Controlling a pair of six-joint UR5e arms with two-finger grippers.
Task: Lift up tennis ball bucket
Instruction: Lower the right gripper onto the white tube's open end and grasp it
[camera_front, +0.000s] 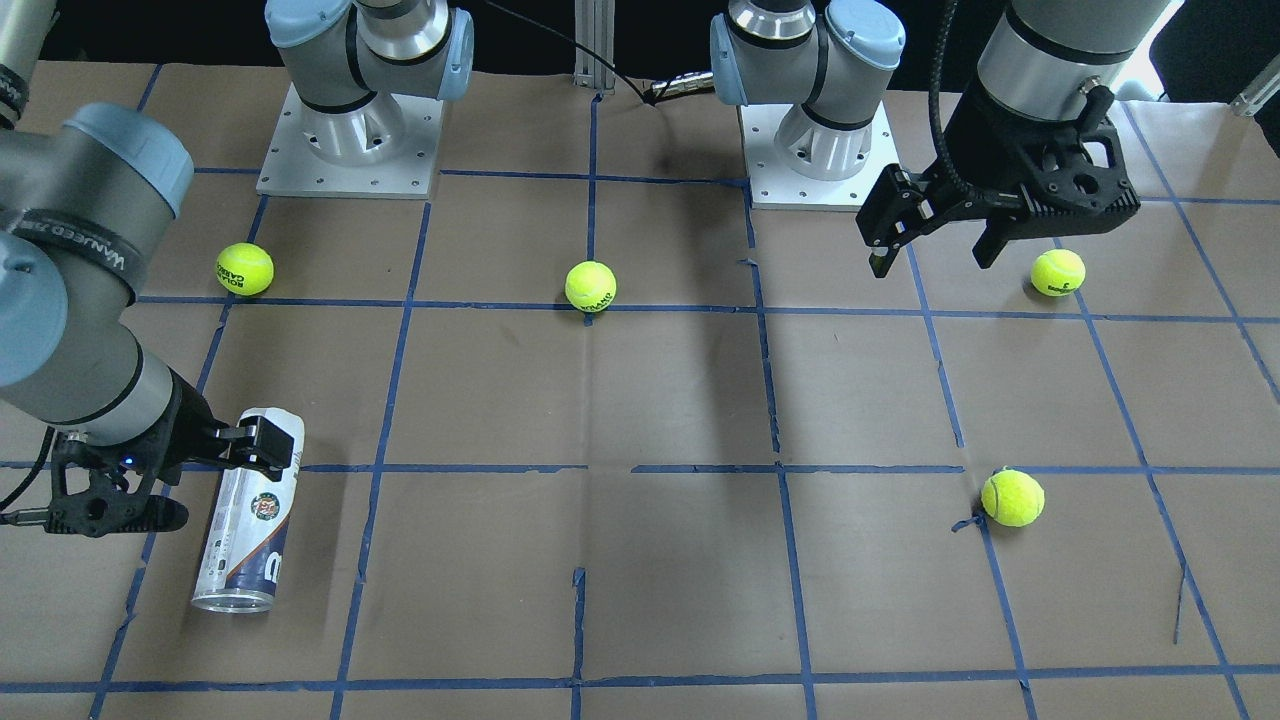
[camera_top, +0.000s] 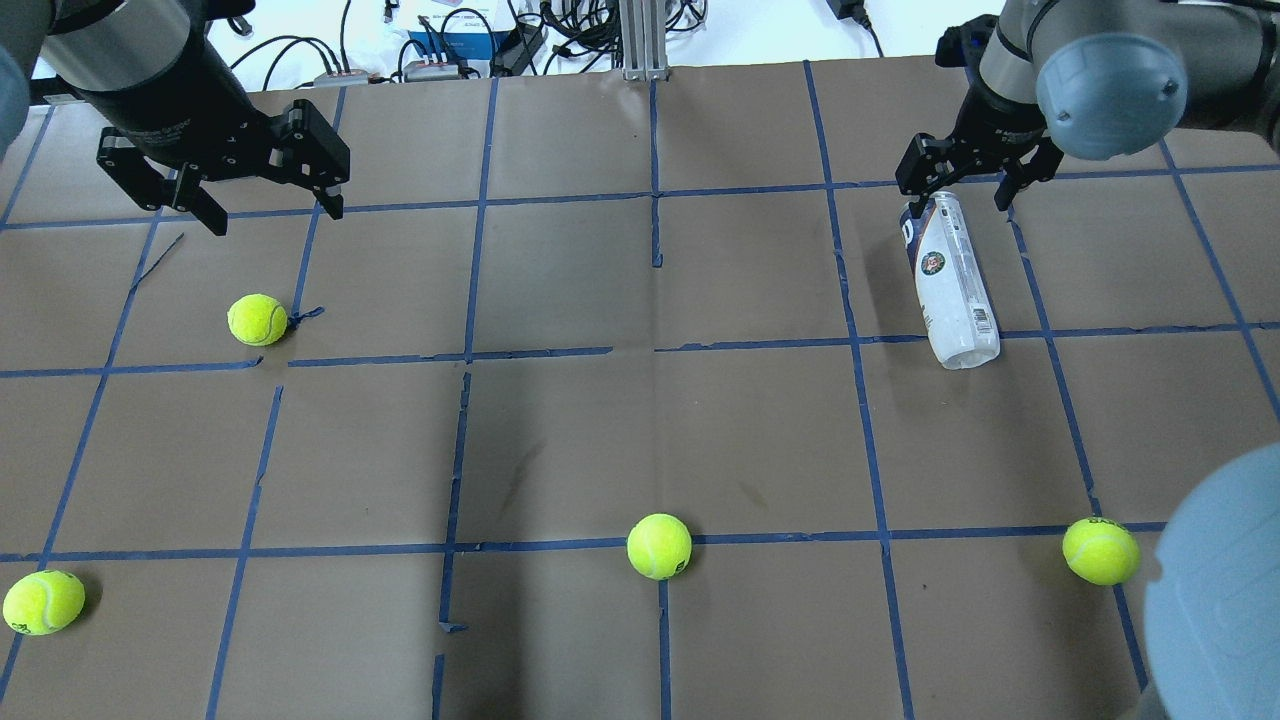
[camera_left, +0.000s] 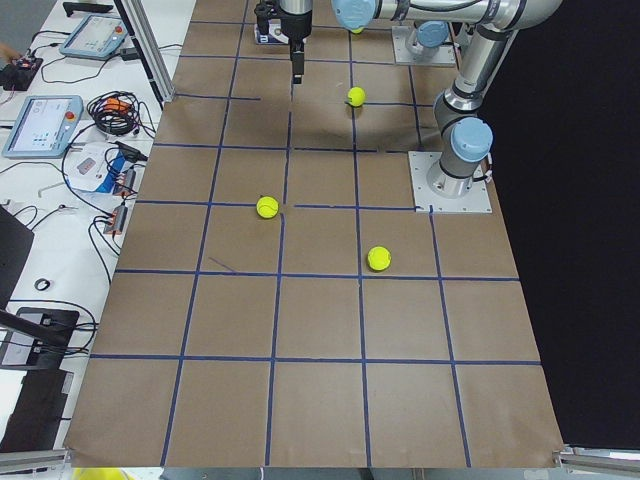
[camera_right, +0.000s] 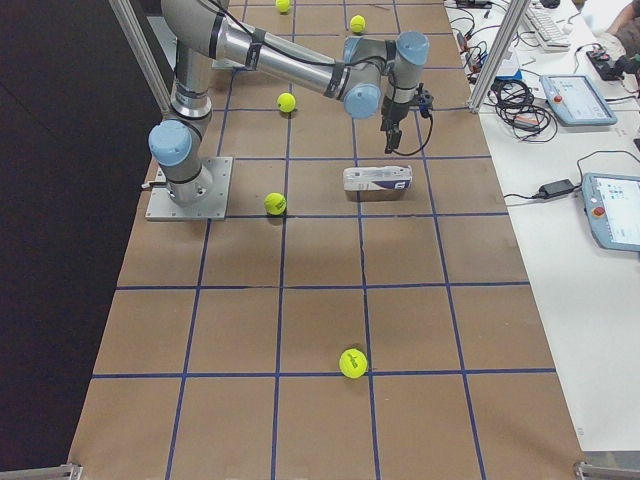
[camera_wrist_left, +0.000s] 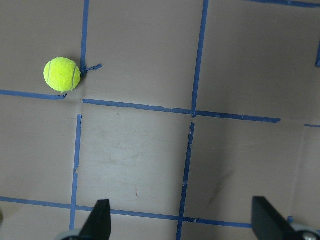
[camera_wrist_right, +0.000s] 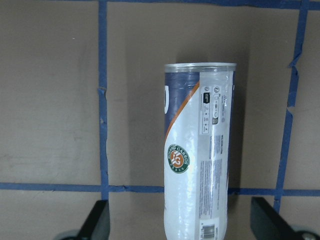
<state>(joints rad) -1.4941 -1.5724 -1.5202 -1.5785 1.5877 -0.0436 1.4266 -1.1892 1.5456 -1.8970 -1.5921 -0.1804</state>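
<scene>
The tennis ball bucket (camera_top: 953, 290) lies on its side on the brown table, a clear can with a white and navy label and a round logo. It also shows in the front view (camera_front: 248, 515), the right side view (camera_right: 378, 181) and the right wrist view (camera_wrist_right: 200, 160), with its silver rim pointing away from the robot. My right gripper (camera_top: 958, 190) hovers just above it, open, one finger on each side of the can and not touching it. My left gripper (camera_top: 275, 212) is open and empty, raised over the far left of the table.
Several yellow-green tennis balls lie loose: one (camera_top: 257, 320) near the left gripper, one (camera_top: 44, 602) at the near left, one (camera_top: 659, 546) in the near middle and one (camera_top: 1100, 551) at the near right. Blue tape lines grid the table.
</scene>
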